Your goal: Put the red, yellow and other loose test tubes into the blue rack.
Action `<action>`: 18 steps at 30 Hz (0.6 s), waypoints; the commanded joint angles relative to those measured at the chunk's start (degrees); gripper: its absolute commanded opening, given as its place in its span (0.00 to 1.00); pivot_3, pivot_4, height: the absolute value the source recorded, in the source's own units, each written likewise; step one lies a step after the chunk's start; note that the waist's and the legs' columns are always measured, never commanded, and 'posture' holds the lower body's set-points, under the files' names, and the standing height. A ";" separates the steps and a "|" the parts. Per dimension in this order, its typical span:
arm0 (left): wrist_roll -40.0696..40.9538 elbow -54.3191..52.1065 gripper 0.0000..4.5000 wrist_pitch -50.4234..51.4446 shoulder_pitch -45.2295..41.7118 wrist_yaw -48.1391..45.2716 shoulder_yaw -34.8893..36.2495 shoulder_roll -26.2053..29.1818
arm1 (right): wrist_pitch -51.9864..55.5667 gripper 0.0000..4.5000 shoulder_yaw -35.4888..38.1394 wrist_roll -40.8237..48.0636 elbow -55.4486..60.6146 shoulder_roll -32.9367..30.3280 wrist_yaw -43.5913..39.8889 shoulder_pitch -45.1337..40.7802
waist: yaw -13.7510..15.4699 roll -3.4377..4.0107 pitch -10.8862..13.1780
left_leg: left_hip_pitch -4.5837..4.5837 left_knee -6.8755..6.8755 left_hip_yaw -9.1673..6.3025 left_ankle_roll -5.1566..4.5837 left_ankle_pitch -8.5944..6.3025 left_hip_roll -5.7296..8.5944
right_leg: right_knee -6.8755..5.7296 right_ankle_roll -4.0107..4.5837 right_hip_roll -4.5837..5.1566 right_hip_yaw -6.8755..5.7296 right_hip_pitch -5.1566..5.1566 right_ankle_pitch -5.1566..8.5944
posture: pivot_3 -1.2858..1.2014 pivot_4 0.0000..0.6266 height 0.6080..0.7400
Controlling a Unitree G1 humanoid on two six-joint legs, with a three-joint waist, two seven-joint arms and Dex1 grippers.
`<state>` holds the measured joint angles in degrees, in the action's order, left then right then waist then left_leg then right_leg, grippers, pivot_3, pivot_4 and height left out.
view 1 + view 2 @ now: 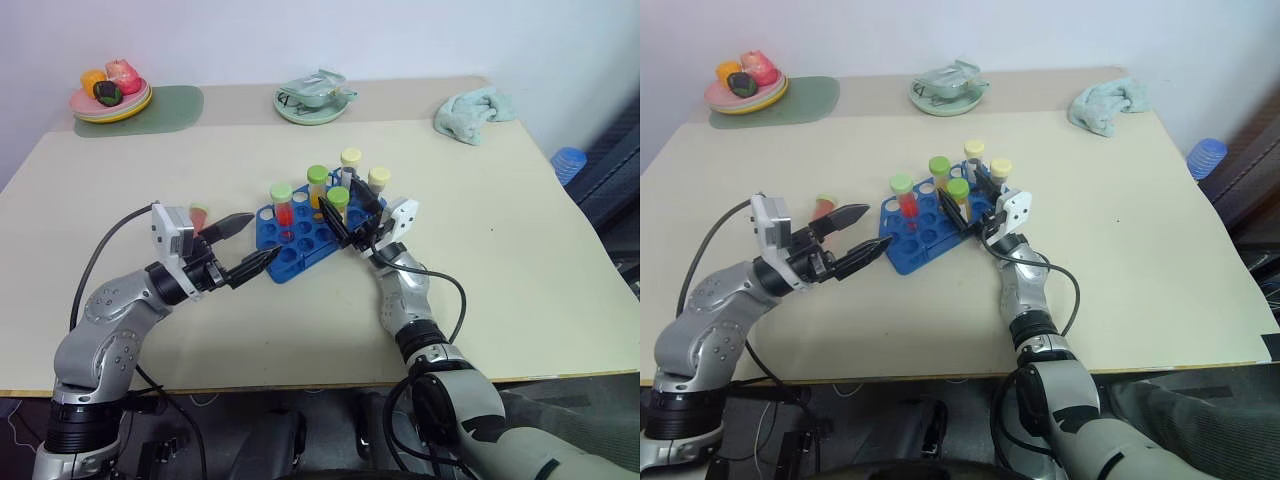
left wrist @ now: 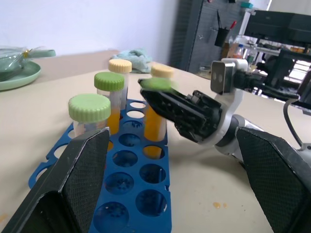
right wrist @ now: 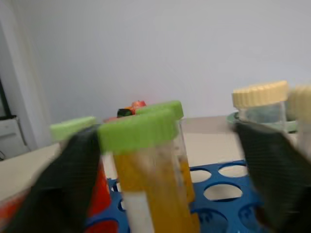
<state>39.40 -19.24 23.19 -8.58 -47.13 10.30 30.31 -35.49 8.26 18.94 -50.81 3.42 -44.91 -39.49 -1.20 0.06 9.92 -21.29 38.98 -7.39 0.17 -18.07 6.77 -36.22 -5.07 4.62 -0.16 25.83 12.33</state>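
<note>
Starting at our left, the left gripper (image 1: 243,246) hovers just beside the blue rack's (image 1: 290,245) near-left corner with its fingers spread and nothing between them, a waiting pose, we judge, that leaves the rack free for the other arm. The rack sits near the middle of the worktop (image 1: 520,250) and carries upright tubes: a red tube with a pale green cap (image 1: 283,203), a yellow tube with a green cap (image 1: 318,184), and two cream-capped ones behind. Further right, another yellow tube with a green cap (image 1: 338,208) stands in a hole with the right gripper (image 1: 349,221) around it, fingers apart on either side rather than pinching, which reads as a release after seating. The head views give the overall layout; the left wrist view adds the empty near holes and the right gripper's finger across the cap (image 2: 158,83), while the right wrist view shows that tube (image 3: 150,170) close up between blurred fingers, so contact there we cannot quite settle.
</note>
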 commanded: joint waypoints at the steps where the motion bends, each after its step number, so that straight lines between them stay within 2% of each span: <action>1: 1.08 -1.42 0.94 -0.51 -0.19 1.06 1.15 -0.69 | -1.31 0.99 -0.60 -1.32 5.41 -0.54 2.27 0.30 | 0.04 0.01 0.01 | 0.00 0.00 0.00 0.00 0.00 0.00 | 0.00 0.00 0.00 0.00 0.00 0.00 | 0.52 0.24 1.00; 5: 4.36 -1.05 0.94 0.82 -1.32 4.31 3.79 -2.52 | 2.80 0.99 -2.70 -2.61 15.69 -2.49 4.13 2.33 | 0.13 0.01 0.01 | -0.03 0.00 0.00 0.00 0.00 0.00 | 0.00 0.00 0.01 0.00 0.03 0.00 | 0.52 0.24 1.00; 10: 7.88 0.38 0.94 2.13 -3.69 12.78 8.42 -5.61 | 15.74 0.99 -6.15 -4.74 34.59 -8.11 7.53 7.00 | 0.34 0.00 0.00 | -0.04 0.02 0.00 0.00 0.00 0.00 | -0.01 0.00 0.02 0.00 0.04 0.00 | 0.52 0.24 1.00; 14: 10.51 0.72 0.94 6.75 -6.35 22.91 11.36 -6.64 | 30.00 0.99 -8.00 -1.89 50.93 -16.13 5.71 11.80 | 0.49 -0.01 0.00 | -0.05 0.02 -0.01 0.00 0.00 0.00 | -0.01 0.00 0.02 0.00 0.04 0.00 | 0.52 0.24 1.00; 16: 8.77 0.23 0.94 7.83 -7.88 27.84 11.54 -6.68 | 37.60 0.99 -7.76 1.50 57.57 -20.46 4.27 13.43 | 0.61 -0.02 0.00 | -0.06 0.03 0.00 0.00 0.00 0.01 | 0.00 0.00 0.03 0.00 0.04 0.00 | 0.52 0.24 1.00; 18: 2.79 -0.91 0.94 13.94 -10.24 39.20 10.41 -5.01 | 46.28 0.99 -6.95 5.61 64.33 -27.98 0.26 14.27 | 0.68 -0.04 0.02 | -0.07 0.05 0.00 -0.01 0.00 0.01 | 0.02 0.00 0.03 0.00 0.03 0.00 | 0.52 0.24 1.00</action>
<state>45.89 -18.01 33.66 -17.40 -15.08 20.33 23.74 5.51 0.22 20.90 7.11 -21.52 -42.05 -24.76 -0.52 0.02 9.94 -21.36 39.04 -7.39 0.16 -18.08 6.78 -36.21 -5.08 4.65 -0.16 25.84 12.33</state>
